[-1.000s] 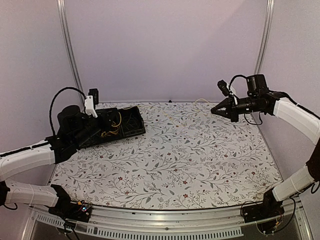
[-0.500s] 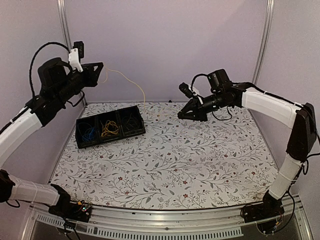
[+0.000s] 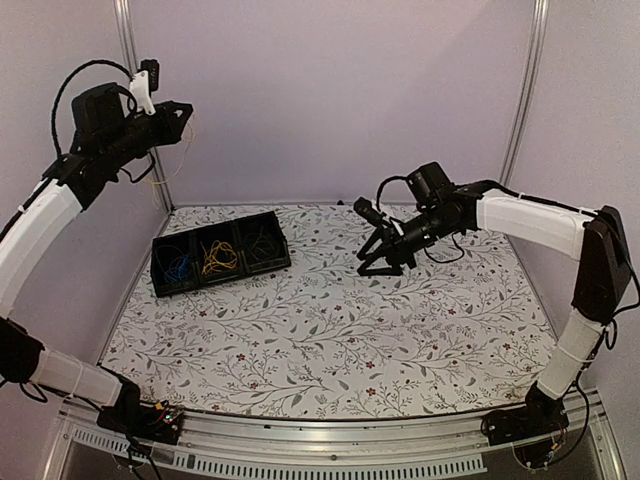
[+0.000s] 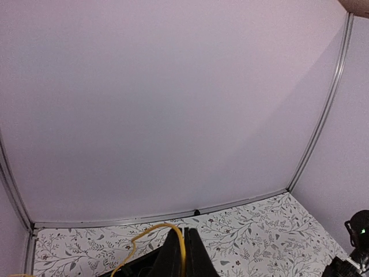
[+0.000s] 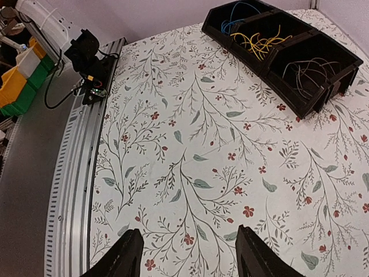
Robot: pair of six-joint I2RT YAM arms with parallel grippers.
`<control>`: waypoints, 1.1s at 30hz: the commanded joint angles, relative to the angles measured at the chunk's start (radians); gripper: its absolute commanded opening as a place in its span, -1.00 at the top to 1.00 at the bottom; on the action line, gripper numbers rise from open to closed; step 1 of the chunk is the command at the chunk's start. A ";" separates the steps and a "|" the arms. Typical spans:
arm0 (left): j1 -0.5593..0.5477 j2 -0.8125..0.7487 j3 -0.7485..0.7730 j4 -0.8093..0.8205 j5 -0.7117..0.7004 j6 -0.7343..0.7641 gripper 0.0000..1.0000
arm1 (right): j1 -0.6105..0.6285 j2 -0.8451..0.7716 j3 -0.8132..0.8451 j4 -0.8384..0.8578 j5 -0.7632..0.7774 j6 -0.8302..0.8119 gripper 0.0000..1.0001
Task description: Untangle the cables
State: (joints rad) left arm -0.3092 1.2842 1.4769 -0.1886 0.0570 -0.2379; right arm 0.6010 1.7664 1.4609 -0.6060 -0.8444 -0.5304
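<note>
Cables [image 3: 218, 260] lie in a black tray [image 3: 240, 276] at ten o'clock on the counter [image 3: 330, 340]. The left tool [image 3: 186, 114] is up high at eleven o'clock. The right tool [image 3: 374, 262] hangs low near the middle, spread wide.

Left wrist: the tool is pinched tight on a yellow cable [image 4: 151, 233].

Right wrist: the tool is spread wide over the counter, and the tray sits at one o'clock.

— What sits in the tray [image 5: 300, 105]?
— Blue cables [image 5: 238, 11] at the far end, yellow cables [image 5: 259, 41] in the middle, dark cables [image 5: 308, 69] at the near end.
— And the right gripper [image 5: 188, 249]?
— Fingers spread wide, with only the flowered table [image 5: 190, 144] showing between them. A metal rail [image 5: 75, 173] runs along the left.
</note>
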 commanded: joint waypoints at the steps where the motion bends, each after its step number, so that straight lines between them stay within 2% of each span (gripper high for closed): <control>1: 0.059 0.006 0.010 -0.007 0.021 -0.009 1.00 | -0.003 -0.134 -0.174 0.061 0.127 -0.033 -0.22; 5: 0.091 0.026 0.012 0.011 0.035 -0.009 1.00 | -0.003 -0.199 -0.312 0.162 0.245 -0.051 -0.31; 18: 0.133 0.072 -0.094 0.089 0.057 -0.025 1.00 | -0.004 -0.150 -0.298 0.145 0.267 -0.074 -0.35; 24: 0.191 0.111 -0.150 0.115 0.060 -0.016 1.00 | -0.004 -0.141 -0.302 0.143 0.286 -0.081 -0.35; 33: 0.240 0.199 -0.269 0.151 0.142 -0.030 1.00 | -0.004 -0.115 -0.300 0.134 0.303 -0.094 -0.36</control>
State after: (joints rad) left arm -0.0830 1.4471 1.2568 -0.0811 0.1482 -0.2592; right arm 0.6006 1.6314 1.1637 -0.4774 -0.5564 -0.6090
